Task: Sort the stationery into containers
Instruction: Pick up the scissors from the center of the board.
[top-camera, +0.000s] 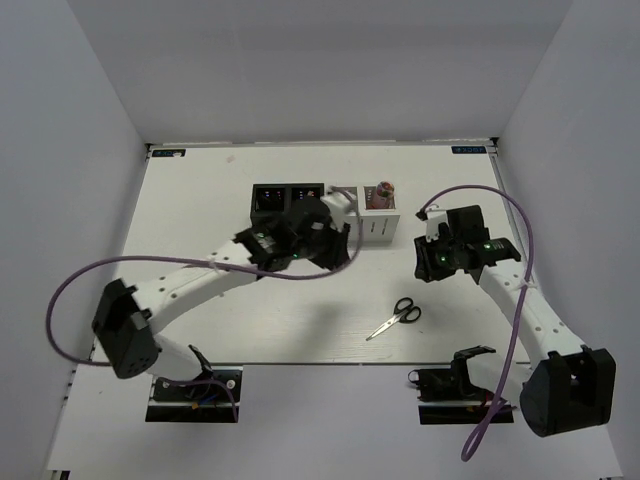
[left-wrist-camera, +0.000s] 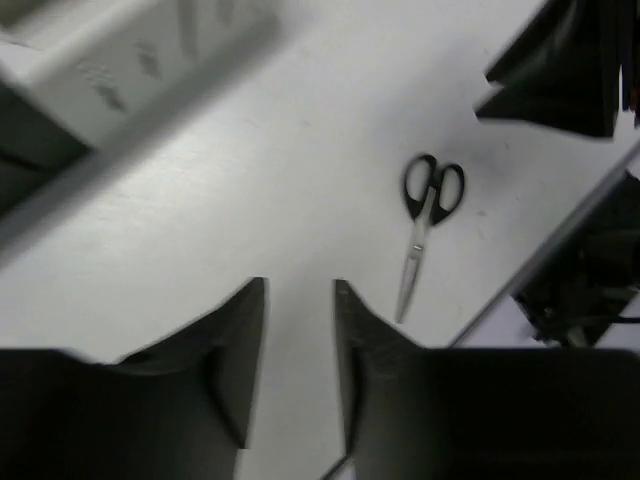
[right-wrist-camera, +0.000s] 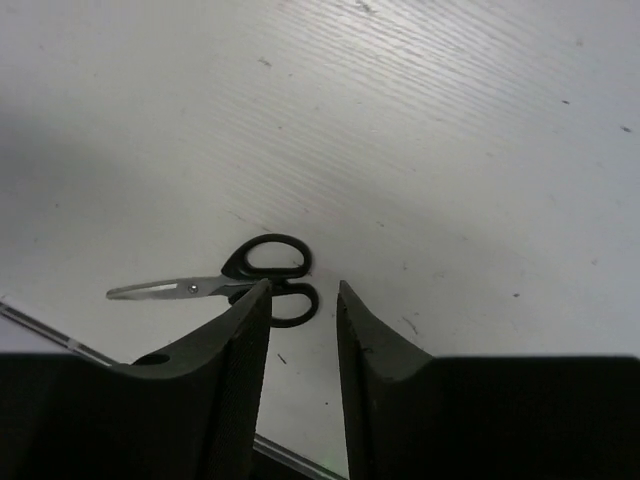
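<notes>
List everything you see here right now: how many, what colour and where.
scissors: one, black handles, flat on the table, right of centre.
black boxes: two, black, far middle, partly behind the left arm.
white box: one clearly seen, white, right end of that row.
pink things: count unclear, pink, inside the white box.
table: one, white.
left arm, right arm: white and black, from the near edge.
left tool, right tool: black, open, empty.

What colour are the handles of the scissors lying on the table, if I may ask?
The scissors have black handles, clearest in the right wrist view.
</notes>
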